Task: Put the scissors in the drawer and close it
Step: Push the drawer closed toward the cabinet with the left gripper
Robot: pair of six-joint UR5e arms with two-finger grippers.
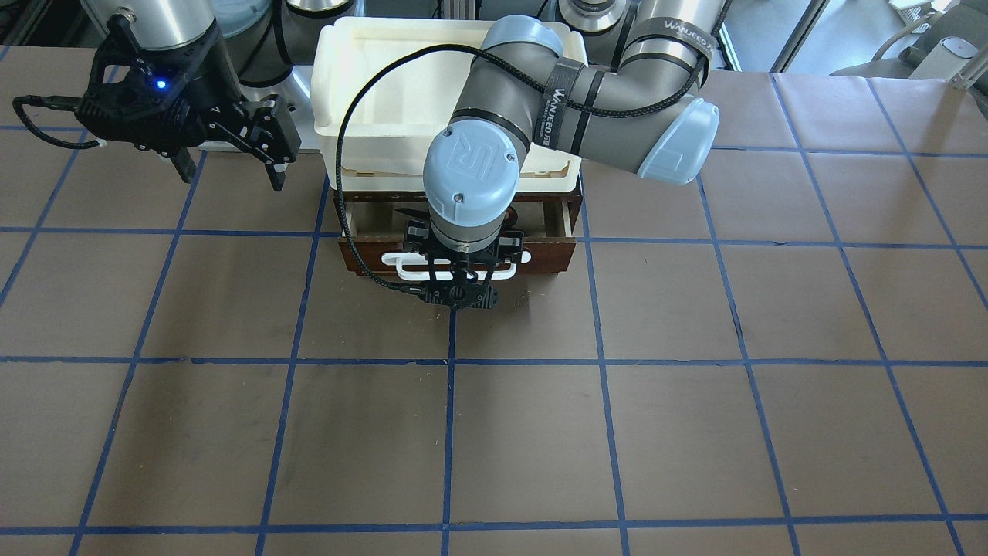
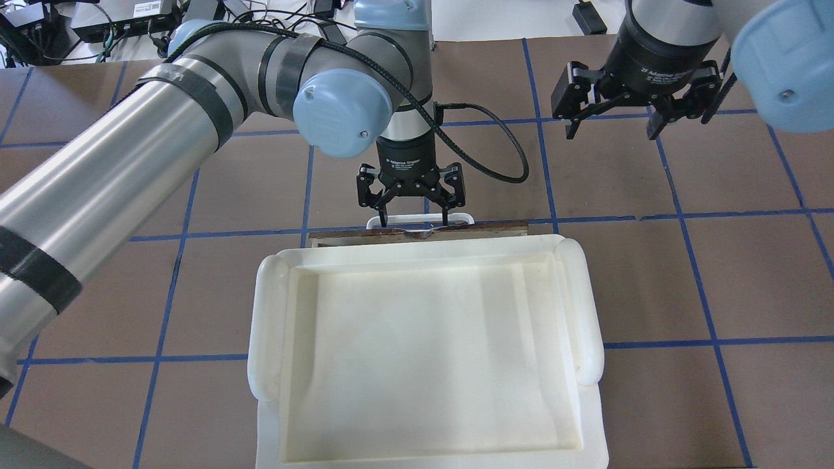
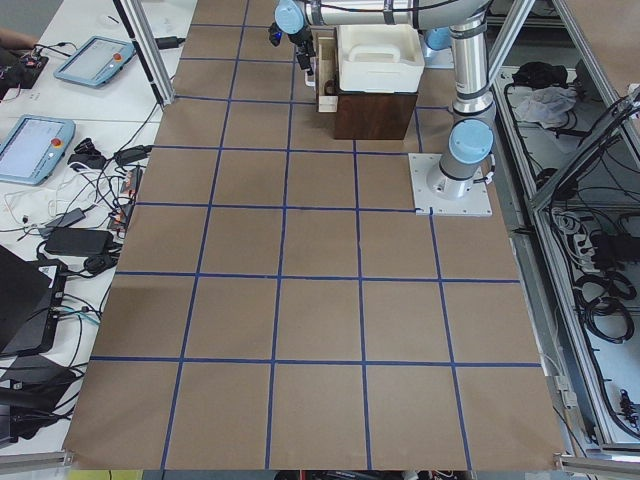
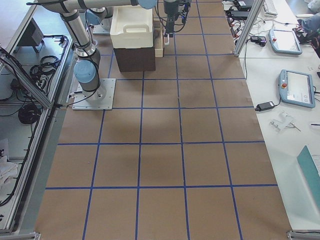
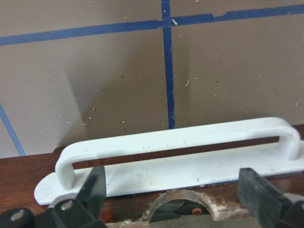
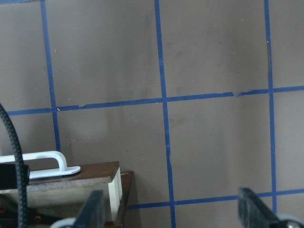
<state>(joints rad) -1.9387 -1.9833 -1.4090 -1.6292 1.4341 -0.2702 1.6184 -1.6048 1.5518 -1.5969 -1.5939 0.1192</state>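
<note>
The drawer [image 1: 557, 252] stands partly pulled out of a dark brown box, under a cream-white tray. Its white bar handle [image 1: 407, 263] faces away from the robot and also shows in the left wrist view [image 5: 180, 140]. The scissors [image 1: 407, 210] lie inside the drawer, mostly hidden by my left wrist. A dark part with a copper rivet [image 5: 179, 210] shows through the notch in the drawer front. My left gripper [image 2: 414, 220] is open and empty, fingers down just behind the handle. My right gripper [image 2: 612, 130] is open and empty, hovering off to the side.
The cream-white plastic tray [image 2: 267, 312] sits on top of the box and covers most of the drawer. Brown table paper with blue grid tape [image 1: 494, 432] lies all round. The box also shows in the side views [image 3: 375, 115] [image 4: 132, 57].
</note>
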